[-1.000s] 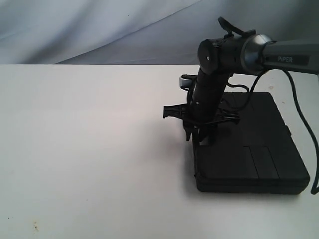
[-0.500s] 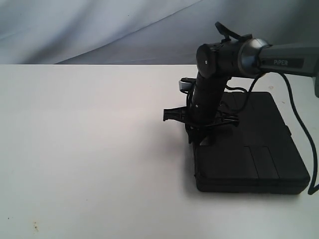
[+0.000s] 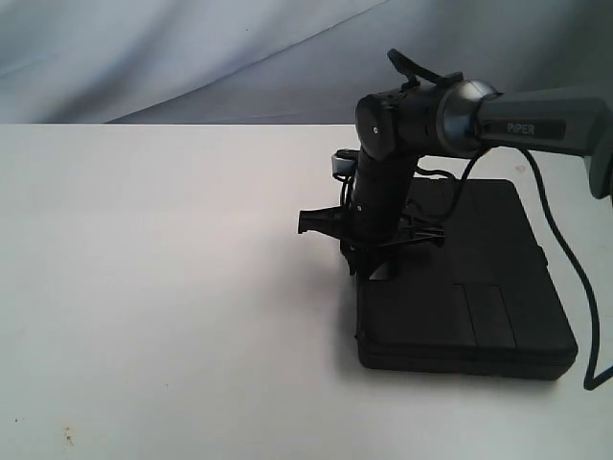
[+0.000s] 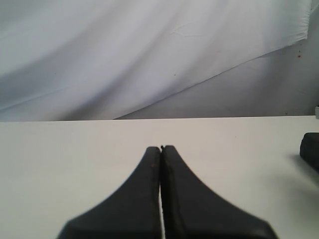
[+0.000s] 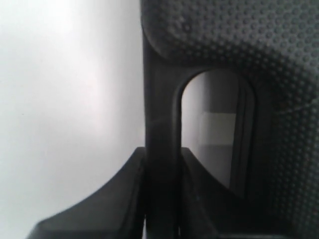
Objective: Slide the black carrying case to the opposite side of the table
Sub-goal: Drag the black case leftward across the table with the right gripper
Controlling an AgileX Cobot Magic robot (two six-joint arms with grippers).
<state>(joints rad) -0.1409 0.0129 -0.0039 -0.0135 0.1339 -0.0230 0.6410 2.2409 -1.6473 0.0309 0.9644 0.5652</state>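
The black carrying case [image 3: 469, 292] lies flat on the white table [image 3: 163, 287], right of centre in the exterior view. My right gripper [image 3: 372, 264] points down at the case's left edge, shut on the case's handle [image 5: 160, 124]; one finger [image 5: 127, 191] sits outside the handle bar, the other inside the handle opening. The dimpled case lid [image 5: 239, 40] shows at the right of the right wrist view. My left gripper [image 4: 161, 149] is shut with nothing in it, hovering over bare table; it does not show in the exterior view. A dark corner of the case [image 4: 310, 149] shows at that view's edge.
A pale wrinkled backdrop [image 3: 192, 57] hangs behind the table's far edge. The right arm's cable [image 3: 565, 259] loops over the case's right side. Small specks [image 3: 67, 436] mark the table near the front left corner.
The right gripper has moved left with the handle in its grip, and the case has slid left across the table by a small distance.
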